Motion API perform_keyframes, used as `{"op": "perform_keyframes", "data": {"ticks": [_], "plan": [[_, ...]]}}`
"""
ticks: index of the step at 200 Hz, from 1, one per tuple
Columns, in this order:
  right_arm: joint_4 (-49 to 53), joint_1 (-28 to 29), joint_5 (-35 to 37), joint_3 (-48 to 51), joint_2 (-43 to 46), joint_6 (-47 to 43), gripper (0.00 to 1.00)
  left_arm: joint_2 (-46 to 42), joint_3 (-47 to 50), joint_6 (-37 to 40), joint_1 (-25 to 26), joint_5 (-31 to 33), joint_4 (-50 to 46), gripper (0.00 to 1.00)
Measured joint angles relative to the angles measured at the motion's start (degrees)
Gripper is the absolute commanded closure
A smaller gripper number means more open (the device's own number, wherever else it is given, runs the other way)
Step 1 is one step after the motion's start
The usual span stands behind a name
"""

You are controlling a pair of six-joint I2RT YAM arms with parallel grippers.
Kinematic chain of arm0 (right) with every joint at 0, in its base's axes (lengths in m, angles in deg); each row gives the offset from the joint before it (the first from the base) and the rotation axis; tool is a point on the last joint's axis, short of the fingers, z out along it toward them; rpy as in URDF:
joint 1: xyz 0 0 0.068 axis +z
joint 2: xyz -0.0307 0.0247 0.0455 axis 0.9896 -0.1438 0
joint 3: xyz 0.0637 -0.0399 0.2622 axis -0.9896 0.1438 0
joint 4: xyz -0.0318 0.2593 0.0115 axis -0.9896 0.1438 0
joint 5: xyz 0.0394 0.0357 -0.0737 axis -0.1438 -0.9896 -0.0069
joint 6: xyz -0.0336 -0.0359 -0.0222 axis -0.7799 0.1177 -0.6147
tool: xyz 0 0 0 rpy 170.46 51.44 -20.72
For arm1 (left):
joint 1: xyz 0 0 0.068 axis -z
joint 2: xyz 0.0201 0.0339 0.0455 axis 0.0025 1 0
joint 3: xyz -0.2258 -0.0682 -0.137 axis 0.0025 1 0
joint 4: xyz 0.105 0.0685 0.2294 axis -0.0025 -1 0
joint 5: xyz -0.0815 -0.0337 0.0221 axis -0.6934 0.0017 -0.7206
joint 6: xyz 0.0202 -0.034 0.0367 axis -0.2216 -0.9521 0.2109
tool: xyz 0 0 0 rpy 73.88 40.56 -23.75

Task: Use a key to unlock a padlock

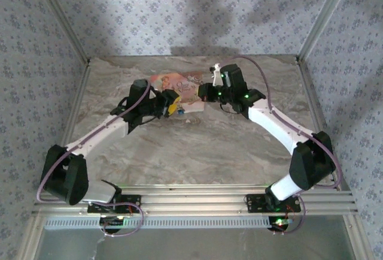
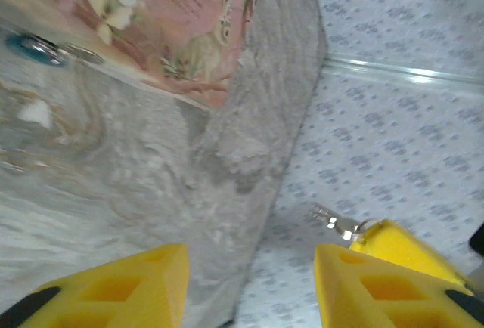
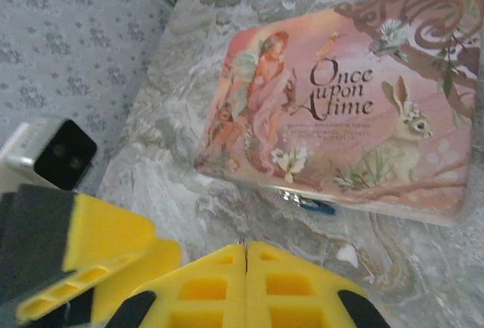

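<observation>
The padlock (image 3: 316,207), a tiny blue body with a silver shackle, lies on the marble table against the near edge of the pink printed pouch (image 3: 344,94). In the left wrist view the padlock (image 2: 32,45) is at the far left beside the pouch (image 2: 162,18). My right gripper (image 3: 245,245) is shut, with a thin sliver of metal pinched between its yellow fingers. Seen from the left wrist, the silver key (image 2: 333,221) sticks out of that gripper's tip (image 2: 401,251). My left gripper (image 2: 248,254) is open and holds nothing. Both grippers (image 1: 172,105) (image 1: 202,92) hover close together by the pouch (image 1: 182,85).
The marble table (image 1: 197,146) is enclosed by patterned walls (image 1: 179,8) and aluminium posts (image 1: 60,14). The left gripper's yellow fingers (image 3: 98,256) and camera housing (image 3: 53,150) sit just left of the right gripper. Open tabletop lies in front of the pouch.
</observation>
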Motion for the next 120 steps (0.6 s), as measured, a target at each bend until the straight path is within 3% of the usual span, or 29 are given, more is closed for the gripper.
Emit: {"op": "perform_keyframes", "data": {"ticks": [48, 83, 120], "plan": [[-3.7, 3.7, 3.5, 0.0, 0.0, 4.0, 1.0, 2.9, 0.7, -12.4, 1.6, 2.4, 8.0, 0.59], [-5.5, 5.1, 4.4, 0.8, 0.0, 6.0, 1.0, 2.9, 0.7, -15.4, 1.6, 3.6, 10.2, 0.57], [-6.2, 5.5, 4.8, 1.5, 0.0, 7.2, 1.0, 3.0, 0.6, -17.3, 1.7, 3.6, 11.5, 0.49]]}}
